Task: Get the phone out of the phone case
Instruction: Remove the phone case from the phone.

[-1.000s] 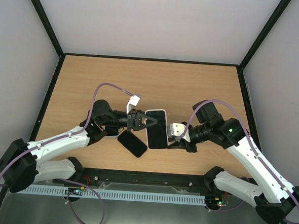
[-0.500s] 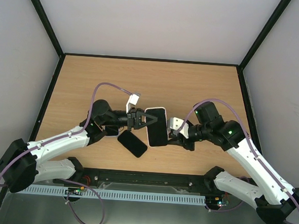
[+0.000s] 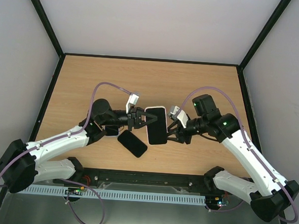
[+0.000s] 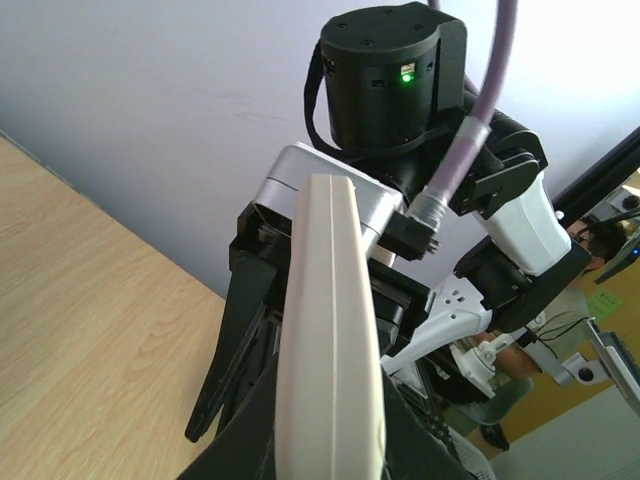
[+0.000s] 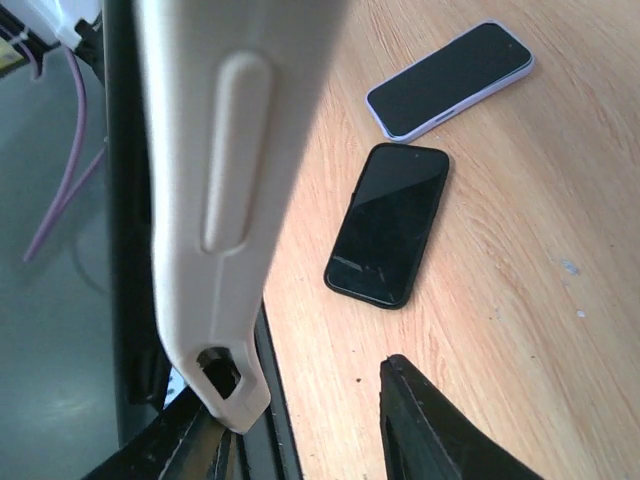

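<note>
The phone (image 3: 157, 127), black screen up, sits inside the pale phone case (image 3: 156, 111) and is held off the table between both arms. My left gripper (image 3: 142, 120) is shut on the case's left edge; in the left wrist view the case's pale side (image 4: 330, 330) runs up between its jaws (image 4: 330, 445). My right gripper (image 3: 172, 132) is open at the case's right edge. In the right wrist view the case's side with its long button (image 5: 200, 200) lies against the left finger, and the right finger (image 5: 440, 435) stands well apart from it.
A bare black phone (image 3: 132, 143) lies on the wooden table below the held one, also in the right wrist view (image 5: 390, 225). Another black phone in a lavender case (image 5: 450, 78) lies under my left arm. The table's black front rail (image 3: 145, 177) is close.
My right gripper has turned and moved toward the table's far side, closing in on the case's right edge. The held phone and my left gripper have shifted only slightly.
</note>
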You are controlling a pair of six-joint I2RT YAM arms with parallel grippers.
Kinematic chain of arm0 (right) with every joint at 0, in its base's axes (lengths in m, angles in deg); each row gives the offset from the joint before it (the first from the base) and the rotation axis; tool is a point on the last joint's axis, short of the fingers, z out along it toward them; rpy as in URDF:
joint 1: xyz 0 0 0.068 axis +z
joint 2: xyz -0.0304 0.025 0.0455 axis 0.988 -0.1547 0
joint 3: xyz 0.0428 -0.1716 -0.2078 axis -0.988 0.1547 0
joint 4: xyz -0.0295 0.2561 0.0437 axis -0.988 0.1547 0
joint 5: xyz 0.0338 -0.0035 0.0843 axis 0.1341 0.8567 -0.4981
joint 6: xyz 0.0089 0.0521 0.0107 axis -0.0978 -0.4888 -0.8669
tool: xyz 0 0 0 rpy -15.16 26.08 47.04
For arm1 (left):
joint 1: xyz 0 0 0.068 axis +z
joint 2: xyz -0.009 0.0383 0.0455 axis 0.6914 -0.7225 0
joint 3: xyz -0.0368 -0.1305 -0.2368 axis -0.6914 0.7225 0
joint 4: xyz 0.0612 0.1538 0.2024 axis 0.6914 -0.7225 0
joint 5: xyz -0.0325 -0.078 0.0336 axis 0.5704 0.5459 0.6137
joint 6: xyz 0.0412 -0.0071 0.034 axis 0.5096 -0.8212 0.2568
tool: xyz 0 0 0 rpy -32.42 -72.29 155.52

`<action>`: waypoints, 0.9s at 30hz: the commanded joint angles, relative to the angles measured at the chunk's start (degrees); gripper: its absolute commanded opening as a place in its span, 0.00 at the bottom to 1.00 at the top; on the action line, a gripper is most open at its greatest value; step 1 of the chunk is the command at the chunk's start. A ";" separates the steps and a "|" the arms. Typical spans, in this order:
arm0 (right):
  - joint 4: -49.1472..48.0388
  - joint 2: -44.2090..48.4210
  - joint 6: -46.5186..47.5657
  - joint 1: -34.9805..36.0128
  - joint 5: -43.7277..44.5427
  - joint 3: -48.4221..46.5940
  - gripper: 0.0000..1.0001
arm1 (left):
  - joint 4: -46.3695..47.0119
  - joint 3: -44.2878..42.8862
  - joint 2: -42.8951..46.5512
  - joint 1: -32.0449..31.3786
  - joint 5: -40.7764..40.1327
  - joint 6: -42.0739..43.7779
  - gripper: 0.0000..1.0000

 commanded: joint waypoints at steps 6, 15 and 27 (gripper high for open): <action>-25.38 -0.55 -15.82 -1.39 -7.08 -5.35 0.42 | -2.80 0.16 0.68 -4.87 8.70 0.01 0.03; -32.55 -0.53 -29.30 -1.77 -13.58 -7.86 0.43 | 2.79 0.55 -3.74 -4.93 4.45 -3.07 0.05; -34.14 1.66 -38.92 -1.95 -17.57 -6.31 0.05 | 4.31 0.58 -6.13 -0.94 -3.48 -7.10 0.05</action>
